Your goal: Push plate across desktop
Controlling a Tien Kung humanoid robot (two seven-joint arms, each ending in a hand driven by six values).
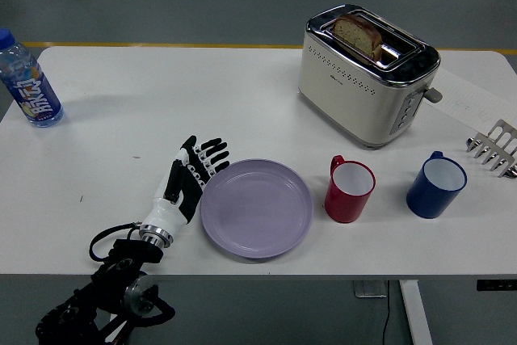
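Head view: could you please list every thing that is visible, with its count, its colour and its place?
plate: one, lilac, near middle of the table, close left of the red mug
red mug: one, red with white inside, right of the plate
blue mug: one, blue with white inside, right of the red mug
toaster: one, cream and chrome, far right part of the table
bread slice: one, brown, standing in the toaster slot
water bottle: one, clear with blue cap, far left edge
metal rack: one, silver, right edge, partly cut off
table: one, white
left hand: one, black and white, flat and open against the plate's left rim
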